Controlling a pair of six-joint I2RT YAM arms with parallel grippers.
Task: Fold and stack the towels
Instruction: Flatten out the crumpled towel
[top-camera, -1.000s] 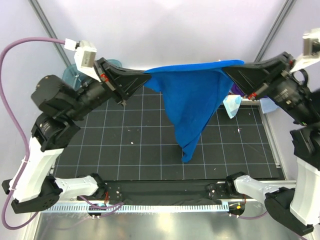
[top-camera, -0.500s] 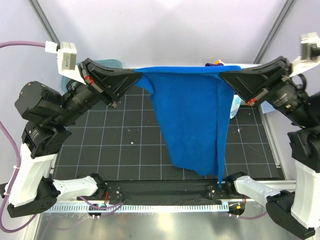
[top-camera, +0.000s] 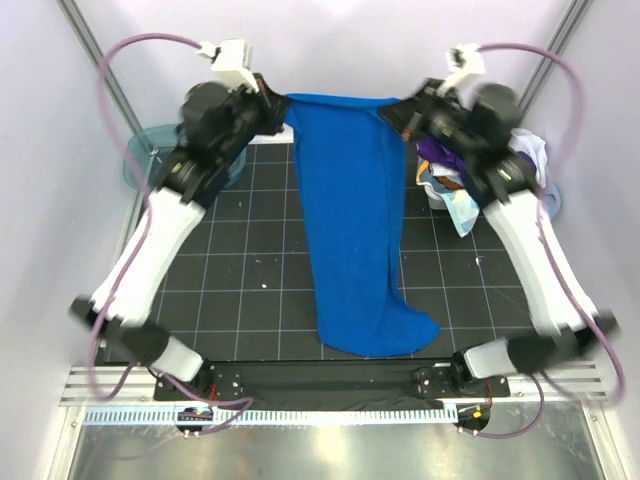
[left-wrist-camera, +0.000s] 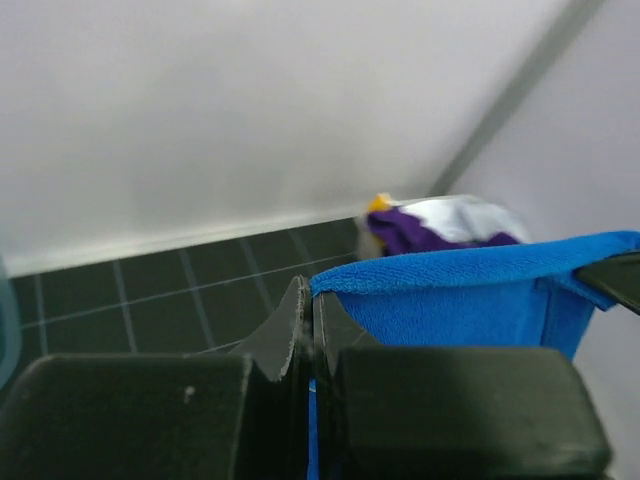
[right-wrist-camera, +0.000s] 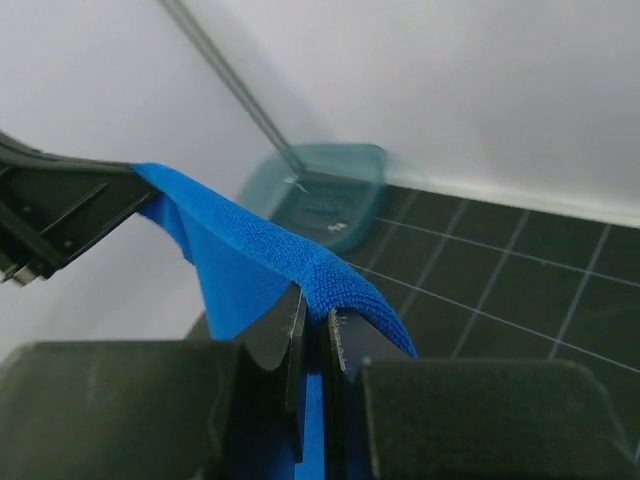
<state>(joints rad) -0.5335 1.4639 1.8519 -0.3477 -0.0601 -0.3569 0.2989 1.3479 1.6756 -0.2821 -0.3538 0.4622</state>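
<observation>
A royal blue towel (top-camera: 352, 225) hangs stretched between my two grippers at the far side of the mat, its lower end bunched on the mat near the front edge. My left gripper (top-camera: 283, 108) is shut on its top left corner; the left wrist view shows the blue cloth (left-wrist-camera: 470, 295) pinched between the jaws. My right gripper (top-camera: 388, 108) is shut on the top right corner; the right wrist view shows the blue edge (right-wrist-camera: 270, 250) running from its jaws to the left gripper (right-wrist-camera: 60, 215). More towels, purple (top-camera: 440, 160), white and light blue, lie heaped at the right.
A teal translucent tub (top-camera: 150, 160) stands at the back left, also in the right wrist view (right-wrist-camera: 325, 190). A white basket (top-camera: 545, 195) holds the towel heap at the back right. The black gridded mat (top-camera: 240, 270) covers the table.
Both arms have reached far forward and their grippers have come closer together, carrying the towel to the far side. The towel now hangs full length with its lower end on the mat.
</observation>
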